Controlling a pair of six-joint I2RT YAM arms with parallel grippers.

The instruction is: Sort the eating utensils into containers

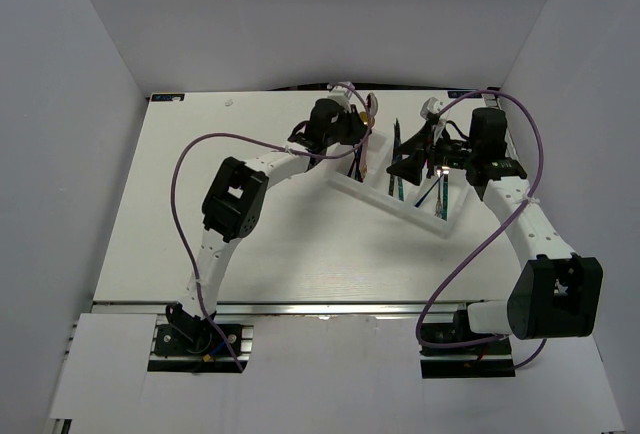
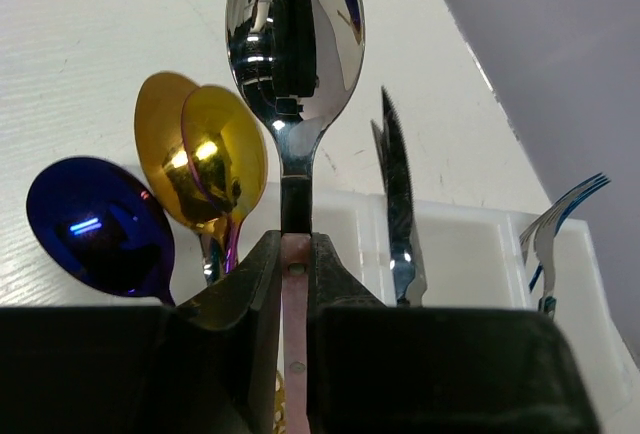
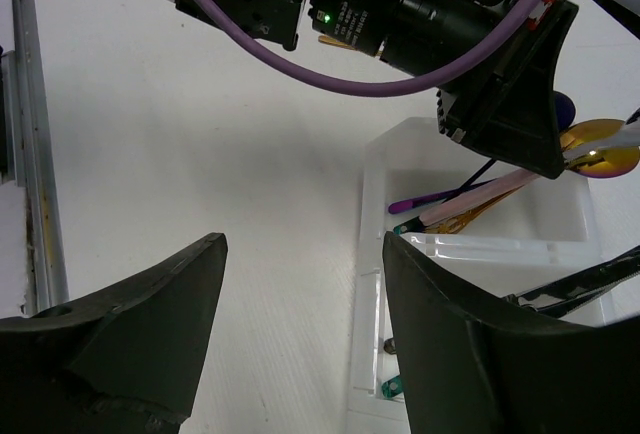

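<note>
Where the left tool (image 2: 297,254) presses its two black fingers together, it pinches the slim handle of a silver spoon (image 2: 330,54). The spoon's long axis runs straight away from the tool, handle near and oval bowl far. The bowl is mirror-bright and reflects the dark fingers.

Just beyond the fingertips lies the white plastic tray (image 2: 460,244), smooth and split by low walls into oblong compartments. The held spoon hangs over its left compartment. To the left of the held spoon, two gold spoons (image 2: 205,159) overlap bowl on bowl. Further left is a glossy blue spoon (image 2: 100,224). All three point away from the tool, like the silver one, with their bowls past the tray's far wall. In the next compartment to the right, a knife (image 2: 398,204) with a toothed edge points the same way. Furthest right, a fork (image 2: 560,214) shows thin curved tines with a blue sheen.

The right tool (image 3: 302,244) has its dark, wedge-shaped fingers spread wide with nothing between them. It hovers over the middle of the tray. A purple cable (image 3: 400,89) sags across the view above it.

The tabletop is matte white with a fine grain. Plain pale grey walls (image 1: 60,104) rise on three sides.
</note>
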